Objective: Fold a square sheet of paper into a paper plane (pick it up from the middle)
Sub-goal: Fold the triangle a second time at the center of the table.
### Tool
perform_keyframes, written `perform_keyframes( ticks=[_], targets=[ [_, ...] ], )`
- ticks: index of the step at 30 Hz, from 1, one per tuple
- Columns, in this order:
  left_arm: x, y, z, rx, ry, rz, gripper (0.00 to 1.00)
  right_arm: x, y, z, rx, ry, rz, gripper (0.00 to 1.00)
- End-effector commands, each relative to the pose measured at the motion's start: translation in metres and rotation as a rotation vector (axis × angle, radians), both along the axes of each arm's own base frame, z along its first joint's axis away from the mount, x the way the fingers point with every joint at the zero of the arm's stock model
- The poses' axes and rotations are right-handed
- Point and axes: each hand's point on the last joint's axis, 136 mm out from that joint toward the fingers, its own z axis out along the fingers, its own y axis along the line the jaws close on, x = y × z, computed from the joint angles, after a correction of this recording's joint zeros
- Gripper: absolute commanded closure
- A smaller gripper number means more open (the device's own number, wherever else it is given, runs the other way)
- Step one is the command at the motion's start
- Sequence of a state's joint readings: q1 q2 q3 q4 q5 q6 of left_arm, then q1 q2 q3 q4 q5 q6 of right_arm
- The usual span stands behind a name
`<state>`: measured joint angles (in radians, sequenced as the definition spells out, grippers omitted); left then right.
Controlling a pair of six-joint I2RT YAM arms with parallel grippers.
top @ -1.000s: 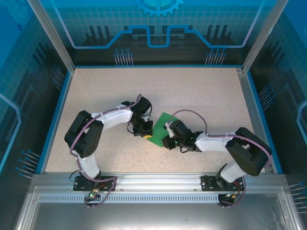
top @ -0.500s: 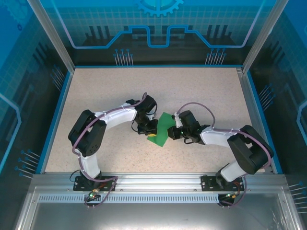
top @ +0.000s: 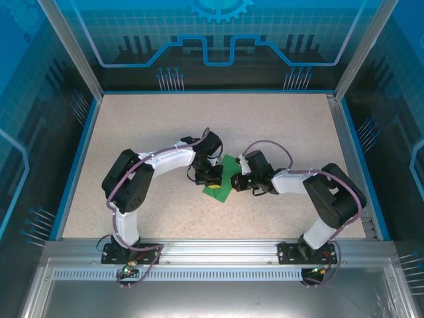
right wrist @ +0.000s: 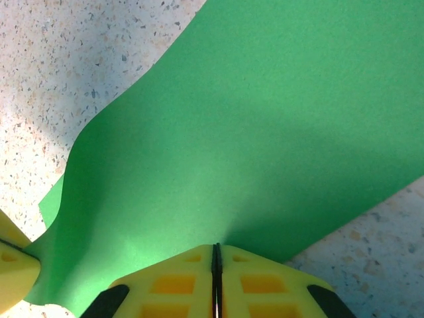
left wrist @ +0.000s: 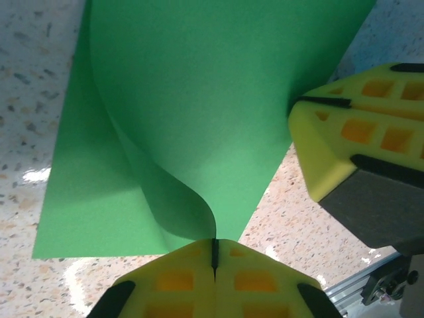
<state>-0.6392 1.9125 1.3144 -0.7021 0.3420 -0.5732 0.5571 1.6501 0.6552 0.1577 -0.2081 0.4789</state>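
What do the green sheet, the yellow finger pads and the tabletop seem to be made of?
Green sheet: thin matte paper, probably; it curls softly without cracking.
Finger pads: yellow moulded plastic or rubber, with hollow cells.
Tabletop: speckled, stone-like laminate, slightly glossy from reflections.

The square sheet of paper is smooth, matt paper; the table looks speckled, stone-like and faintly glossy.
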Motion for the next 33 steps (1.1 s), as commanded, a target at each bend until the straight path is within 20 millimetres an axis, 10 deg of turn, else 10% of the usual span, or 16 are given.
perform_keyframes(
  ticks=[1,33],
  targets=[
    [0.003,-0.016,0.005,-0.046,0.009,-0.023,0.97,0.001,-0.002,-0.004,0.015,0.042,-0.009,0.91],
    [0.023,-0.043,-0.026,-0.069,0.033,-0.009,0.97,0.001,0.005,0.000,0.206,0.111,-0.039,0.94]
  ],
)
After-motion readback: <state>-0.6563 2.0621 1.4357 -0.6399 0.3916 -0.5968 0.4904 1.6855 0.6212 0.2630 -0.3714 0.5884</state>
